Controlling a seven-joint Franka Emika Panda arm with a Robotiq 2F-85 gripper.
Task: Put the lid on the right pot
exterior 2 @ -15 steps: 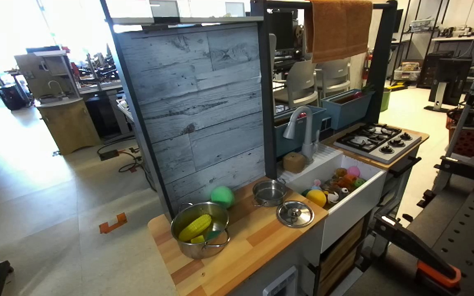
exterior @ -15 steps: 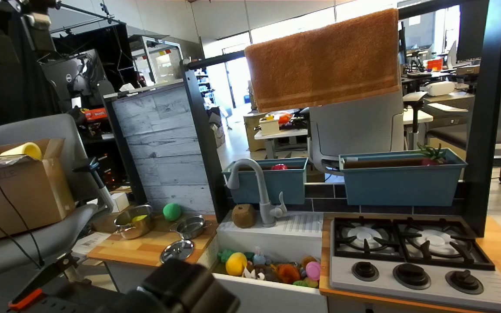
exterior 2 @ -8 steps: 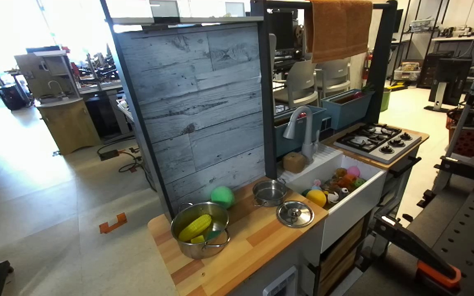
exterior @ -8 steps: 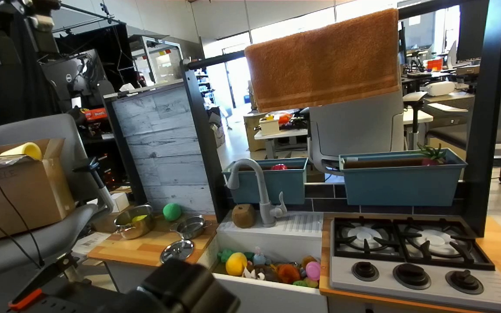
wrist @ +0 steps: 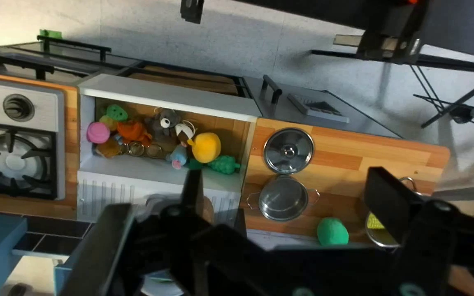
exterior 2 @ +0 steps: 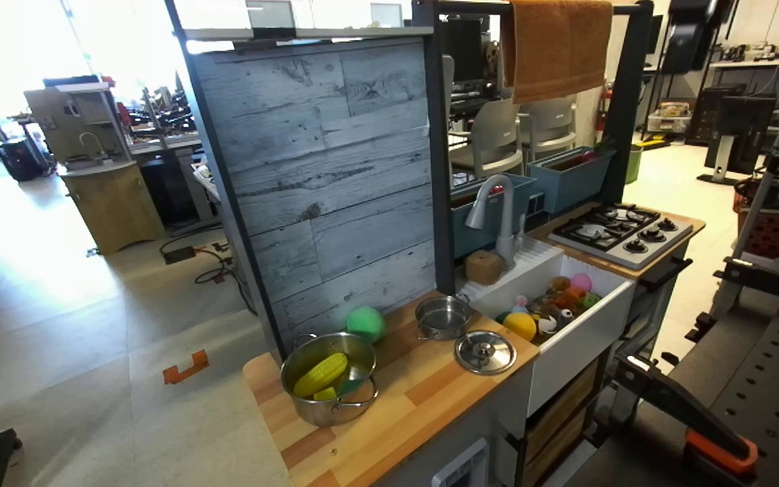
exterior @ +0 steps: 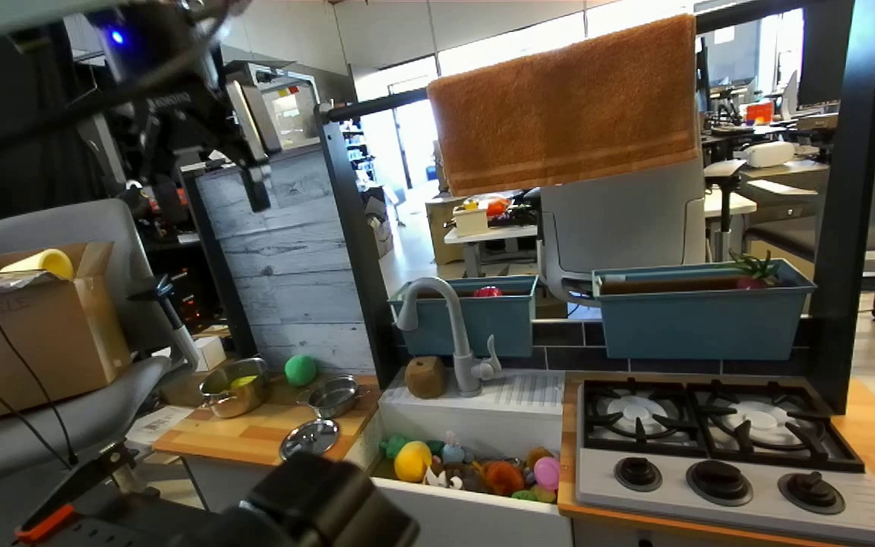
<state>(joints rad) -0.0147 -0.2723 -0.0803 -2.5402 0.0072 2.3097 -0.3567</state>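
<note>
The round metal lid with a centre knob lies flat on the wooden counter, also in an exterior view and the wrist view. Right beside it stands the small empty metal pot, also seen from above in the wrist view. The larger metal pot holds yellow corn. In the wrist view my finger hides part of that pot. My gripper is open, empty and high above the counter. In the wrist view its fingers stand wide apart.
A green ball sits between the pots near the grey wood panel. The sink with several soft toys and the tall faucet adjoin the counter. The stove lies beyond the sink.
My gripper has come from the upper left edge further into an exterior view and lower. A dark part of the arm now shows at the top right elsewhere. The lid and pots have not moved.
</note>
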